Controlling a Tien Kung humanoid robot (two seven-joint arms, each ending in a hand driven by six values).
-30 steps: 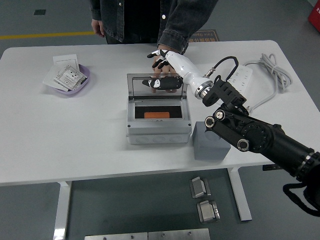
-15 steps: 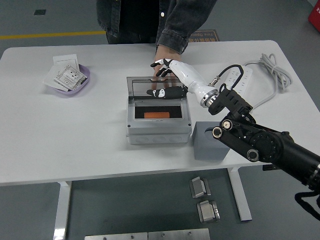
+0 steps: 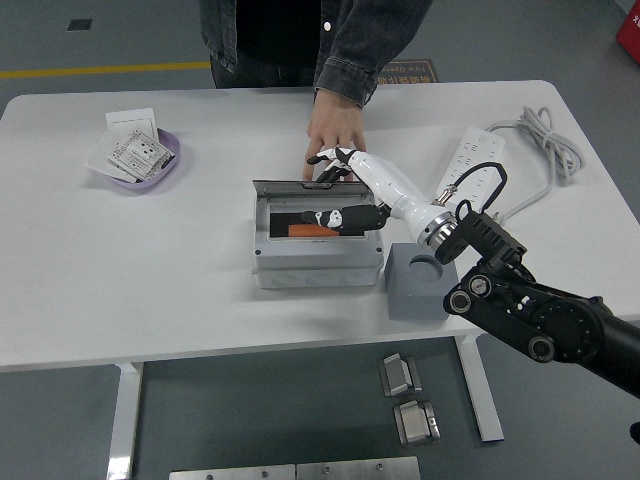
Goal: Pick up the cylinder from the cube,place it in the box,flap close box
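While lid (image 3: 300,189) hangs half-lowered over box (image 3: 318,268), noted from left: purple bowl (image 3: 160,166) of packets well apart. Orange cylinder (image 3: 300,230) lying inside box. Person's hand (image 3: 332,135) pressed on table just behind box. Right hand (image 3: 340,190) on lid edge, fingers hooked, half open, holding nothing. Gray cube (image 3: 418,290) beside box, bare. Risk: lid slipping off fingertips, or box shoving back onto person's hand.
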